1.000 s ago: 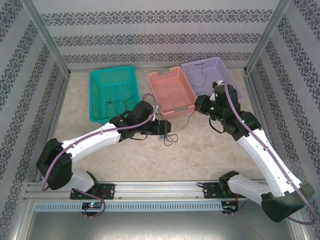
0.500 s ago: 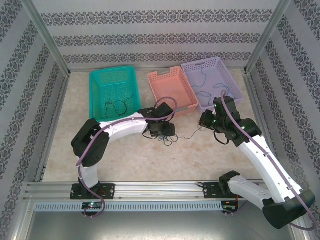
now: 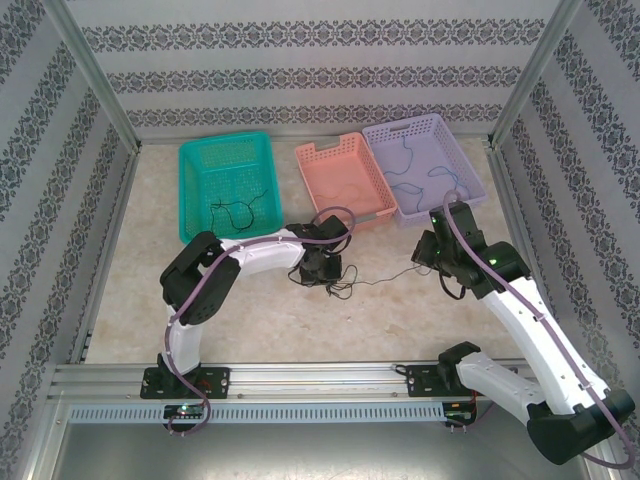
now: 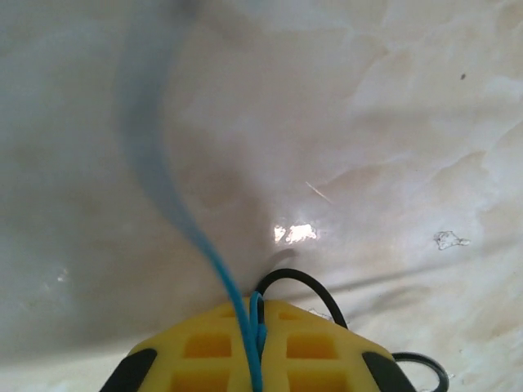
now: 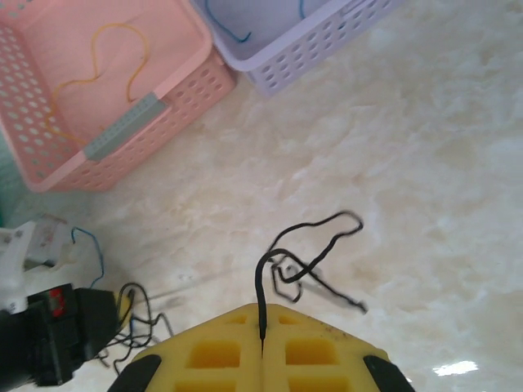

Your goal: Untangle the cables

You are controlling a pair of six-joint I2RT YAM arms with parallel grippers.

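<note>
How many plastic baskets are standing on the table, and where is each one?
3. The teal basket is far left, the pink basket is in the middle, and the purple basket is far right, close beside the pink one. No other basket seems hidden.

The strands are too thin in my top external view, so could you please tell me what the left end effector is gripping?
Observer: The left end effector is shut on a blue cable.
Operator: And the right end effector, please?
Observer: It is shut on a black cable.
Operator: And inside the pink basket?
Observer: A yellow-orange cable lies loose there.
</note>
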